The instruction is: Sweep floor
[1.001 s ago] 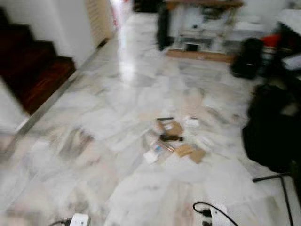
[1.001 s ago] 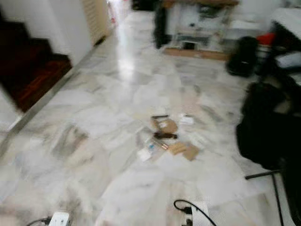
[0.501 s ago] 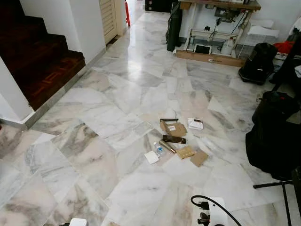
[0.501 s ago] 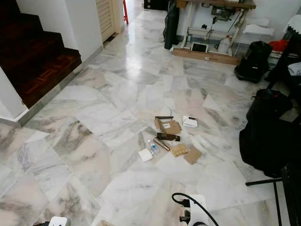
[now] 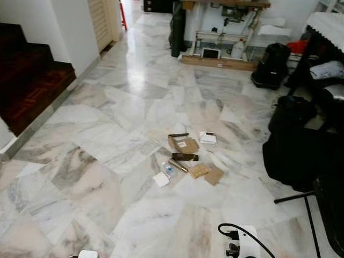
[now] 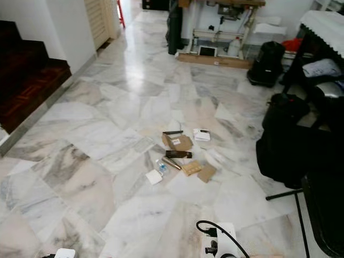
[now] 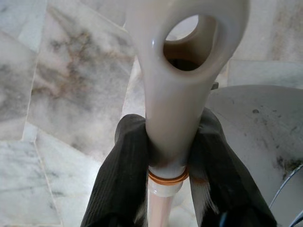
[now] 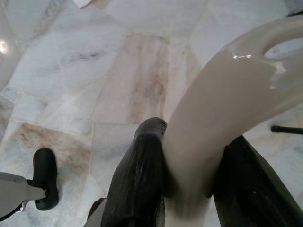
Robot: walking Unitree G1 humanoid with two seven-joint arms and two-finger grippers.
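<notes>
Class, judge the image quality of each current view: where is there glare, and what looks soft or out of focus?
Eye views: sharp, with window glare on the marble floor. Left wrist view: the cream handle close up, floor behind soft. Right wrist view: a highlight on the cream handle.

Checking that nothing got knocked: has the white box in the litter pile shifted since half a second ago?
No. The white box keeps its place beside the brown cardboard on the same marble slab; the camera moved.

Home hallway w/ marble floor (image 5: 107,177), wooden stairs (image 5: 32,86), sewing table (image 5: 226,21).
</notes>
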